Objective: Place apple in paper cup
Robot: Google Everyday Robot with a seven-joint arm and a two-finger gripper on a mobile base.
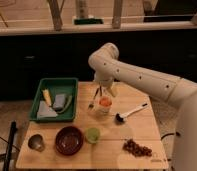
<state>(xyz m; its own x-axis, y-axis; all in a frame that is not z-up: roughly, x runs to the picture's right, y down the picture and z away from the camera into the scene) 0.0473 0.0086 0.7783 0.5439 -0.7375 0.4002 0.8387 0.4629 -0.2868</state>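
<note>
The orange-red apple (105, 101) sits in the mouth of the short white paper cup (104, 108), which stands upright near the middle of the wooden table (142, 130). My gripper (104, 91) hangs from the white arm just above the apple and cup, pointing down. The arm comes in from the right side of the view.
A green tray (56, 85) with a yellow item and grey packets is at the left. A dark red bowl (69, 140), a small metal cup (36, 142) and a green cup (93, 134) stand at the front. A black-headed spoon (129, 113) and brown nut cluster (137, 148) lie right.
</note>
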